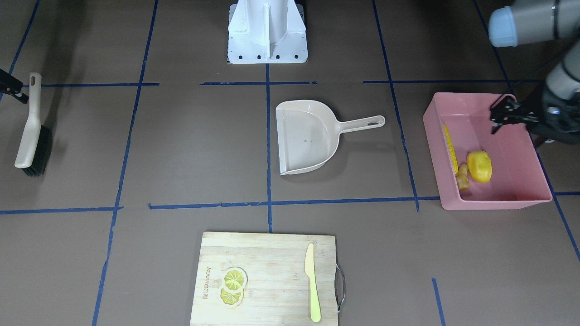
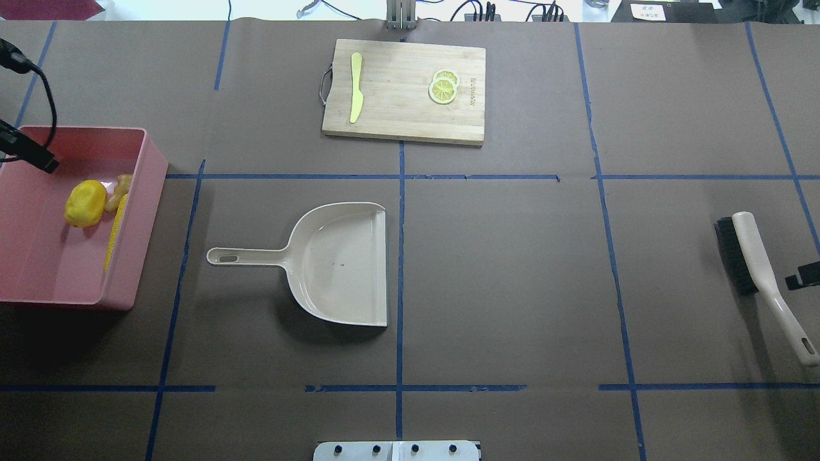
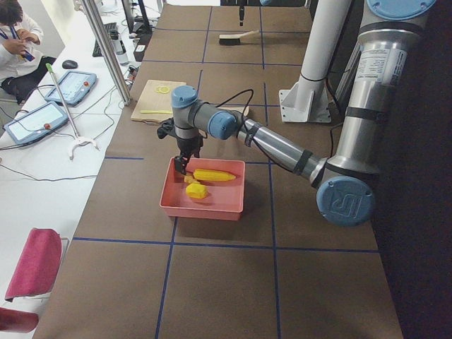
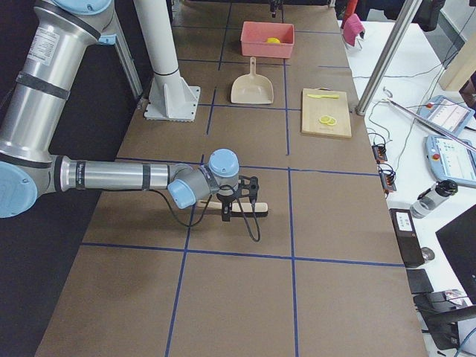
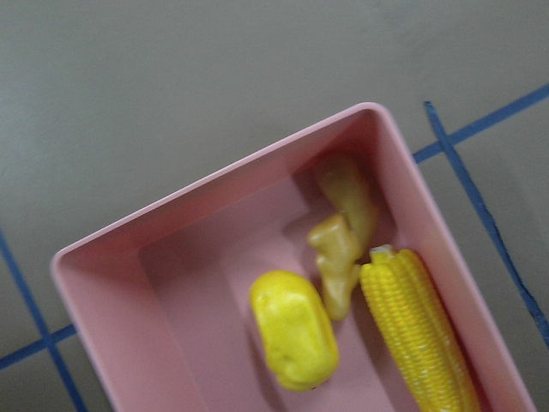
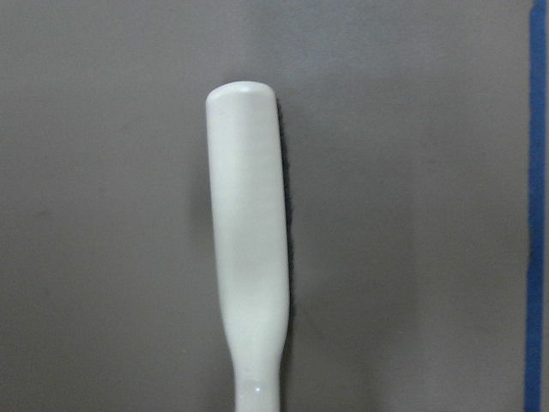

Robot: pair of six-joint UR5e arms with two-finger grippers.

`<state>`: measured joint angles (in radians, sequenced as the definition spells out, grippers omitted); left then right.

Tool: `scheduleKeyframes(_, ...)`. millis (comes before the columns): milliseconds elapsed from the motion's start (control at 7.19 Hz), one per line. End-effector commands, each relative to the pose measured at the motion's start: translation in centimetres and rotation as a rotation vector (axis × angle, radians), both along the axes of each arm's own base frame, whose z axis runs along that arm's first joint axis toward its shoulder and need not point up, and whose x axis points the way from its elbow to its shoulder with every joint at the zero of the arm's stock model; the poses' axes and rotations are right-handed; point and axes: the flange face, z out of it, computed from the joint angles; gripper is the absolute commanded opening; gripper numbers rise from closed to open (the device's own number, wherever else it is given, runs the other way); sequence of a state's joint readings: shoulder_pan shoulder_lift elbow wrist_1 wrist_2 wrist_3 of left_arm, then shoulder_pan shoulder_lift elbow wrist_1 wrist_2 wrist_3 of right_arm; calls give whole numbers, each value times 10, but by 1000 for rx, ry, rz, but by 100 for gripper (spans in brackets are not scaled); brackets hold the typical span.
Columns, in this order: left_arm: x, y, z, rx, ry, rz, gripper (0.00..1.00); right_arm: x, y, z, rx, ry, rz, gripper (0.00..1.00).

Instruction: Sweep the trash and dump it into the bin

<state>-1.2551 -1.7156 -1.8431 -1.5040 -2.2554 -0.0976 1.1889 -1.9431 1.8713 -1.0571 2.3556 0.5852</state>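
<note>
The three bits of trash lie inside the pink bin (image 1: 494, 203), which sits on the brown counter (image 1: 190, 149) on the robot's left side. The corn cob (image 1: 449, 147) lies along the bin wall nearest the dustpan. The yellow lump (image 1: 479, 166) and the tan ginger root (image 1: 462, 177) sit just beside each other near one end of the corn.

The left claw (image 1: 495, 118) hangs over the bin, up off the trash. Its fingers are spread and it holds nothing.

The beige dustpan (image 1: 308, 138) lies flat near the middle of the counter, well apart from the bin, with its handle pointing toward the bin. Nothing sits between them. The brush (image 1: 31, 131) lies far off on the robot's right side. A wooden cutting board (image 1: 267, 253) lies on the side away from the robot, with two lemon slices (image 1: 233, 285) and a yellow-green knife (image 1: 311, 280) on it. Blue tape lines cross the counter.

The right claw (image 2: 804, 275) is just beside the brush handle. It is spread. Its own camera shows only the brush handle, with the dark bristles mostly hidden under it.
</note>
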Motion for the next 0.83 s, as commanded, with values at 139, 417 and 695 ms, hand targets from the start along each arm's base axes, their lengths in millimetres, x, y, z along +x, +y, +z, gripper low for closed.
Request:
scheduleKeyframes(139, -98, -6, 98, -183, 134, -85, 100, 68, -41, 4, 14, 70, -56, 100)
scheduleKeyframes(417, -118, 0, 123, -177, 34, -107, 100, 104, -66, 8, 28, 97, -115, 100)
scheduleKeyframes(695, -121, 17, 129, -192, 33, -112, 100, 121, -63, 19, 23, 102, -100, 100)
